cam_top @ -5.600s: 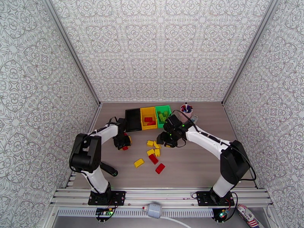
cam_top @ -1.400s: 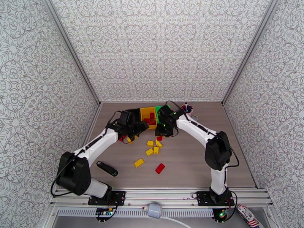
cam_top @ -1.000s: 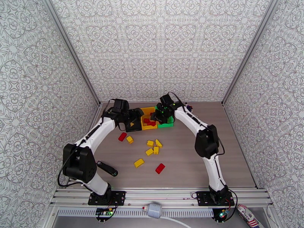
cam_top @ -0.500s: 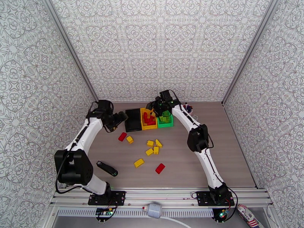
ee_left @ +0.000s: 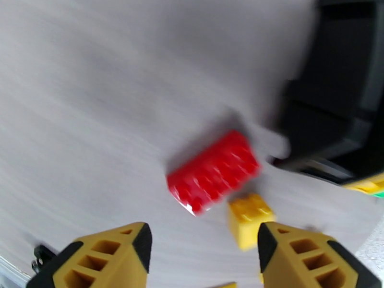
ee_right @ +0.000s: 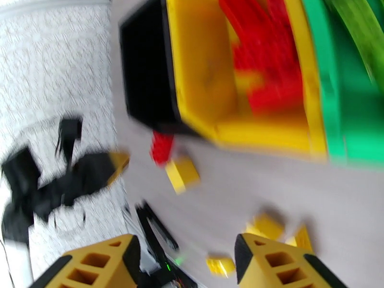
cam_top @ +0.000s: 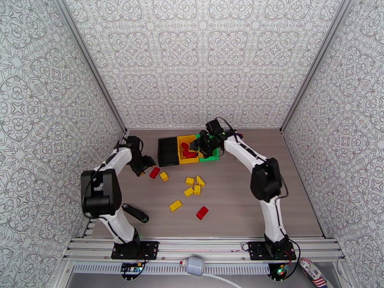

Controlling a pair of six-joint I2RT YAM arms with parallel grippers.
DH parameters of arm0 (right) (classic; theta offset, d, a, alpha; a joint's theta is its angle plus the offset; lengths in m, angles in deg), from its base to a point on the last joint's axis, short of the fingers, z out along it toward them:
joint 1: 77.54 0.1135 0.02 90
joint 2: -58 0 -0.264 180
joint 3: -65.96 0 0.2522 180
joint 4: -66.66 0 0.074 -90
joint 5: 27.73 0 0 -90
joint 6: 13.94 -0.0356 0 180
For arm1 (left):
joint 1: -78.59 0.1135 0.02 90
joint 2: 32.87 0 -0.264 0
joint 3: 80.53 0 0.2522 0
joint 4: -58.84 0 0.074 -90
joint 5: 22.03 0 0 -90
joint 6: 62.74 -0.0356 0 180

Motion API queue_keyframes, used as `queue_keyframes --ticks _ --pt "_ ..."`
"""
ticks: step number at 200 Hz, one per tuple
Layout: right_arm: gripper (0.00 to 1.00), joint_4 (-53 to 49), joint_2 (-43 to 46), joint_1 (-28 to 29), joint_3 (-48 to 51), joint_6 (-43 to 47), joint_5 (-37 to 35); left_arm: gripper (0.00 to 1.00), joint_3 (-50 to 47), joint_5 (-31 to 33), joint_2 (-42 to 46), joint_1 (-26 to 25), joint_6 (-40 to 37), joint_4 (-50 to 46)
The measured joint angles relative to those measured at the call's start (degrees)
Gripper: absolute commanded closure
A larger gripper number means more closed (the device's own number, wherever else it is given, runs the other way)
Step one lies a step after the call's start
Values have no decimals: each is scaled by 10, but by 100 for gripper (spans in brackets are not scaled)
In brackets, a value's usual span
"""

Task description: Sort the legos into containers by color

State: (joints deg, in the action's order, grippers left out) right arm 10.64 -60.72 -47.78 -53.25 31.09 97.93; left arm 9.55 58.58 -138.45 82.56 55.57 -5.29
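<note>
Holding nothing in parted left gripper (ee_left: pixel 204 242), just behind red studded plastic brick (ee_left: pixel 213 171); holding nothing in parted right gripper (ee_right: pixel 186 255), short of yellow rectangular plastic bin (ee_right: pixel 201 87).

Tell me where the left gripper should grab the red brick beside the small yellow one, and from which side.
Probably from straight above: pinch the red brick across its narrow width, toward the end away from the yellow brick. It lies flat, studs up, and the yellow one sits close by one long side.

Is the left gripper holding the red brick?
No, the red brick lies on the table ahead of the left gripper, which is open and empty.
</note>
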Motion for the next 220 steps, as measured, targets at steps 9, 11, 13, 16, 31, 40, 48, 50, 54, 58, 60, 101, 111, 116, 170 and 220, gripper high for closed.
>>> queue_keyframes --ticks 9,11,13,16,31,40,48,50,54,58,60,101,111,116,170,220 --pt "44 6 28 1 41 0 0 38 5 12 -9 -9 -7 -8" --pt "44 9 32 1 49 0 0 38 7 16 -11 -12 -10 -10" --pt "44 12 38 1 60 0 0 37 8 17 -12 -14 -11 -11" --pt "44 16 44 1 71 0 0 37 10 23 -13 -17 -14 -13" --pt "45 35 71 1 133 -1 0 37 16 38 -16 -32 -24 -20" --pt "45 44 79 1 160 -2 0 36 16 46 -16 -39 -30 -22" --pt "45 52 84 1 183 -4 0 36 16 53 -17 -42 -33 -26" --pt "45 53 85 1 188 -5 0 36 16 54 -17 -43 -35 -27" --pt "45 56 86 1 197 -6 0 36 16 57 -18 -44 -36 -29" --pt "45 58 87 1 205 -7 0 36 16 60 -19 -45 -38 -30" --pt "45 59 88 1 208 -7 0 35 16 62 -20 -45 -40 -31" --pt "45 73 100 2 232 -9 -1 30 16 80 -22 -60 -59 -37" --pt "45 78 105 2 232 -11 -1 29 15 81 -23 -64 -63 -37" --pt "45 81 107 2 232 -11 -1 28 14 81 -23 -66 -65 -36" --pt "45 89 114 3 233 -17 -1 23 11 80 -43 -54 -96 -37" --pt "45 88 114 4 233 -17 -3 23 37 82 -92 -44 -128 -50"
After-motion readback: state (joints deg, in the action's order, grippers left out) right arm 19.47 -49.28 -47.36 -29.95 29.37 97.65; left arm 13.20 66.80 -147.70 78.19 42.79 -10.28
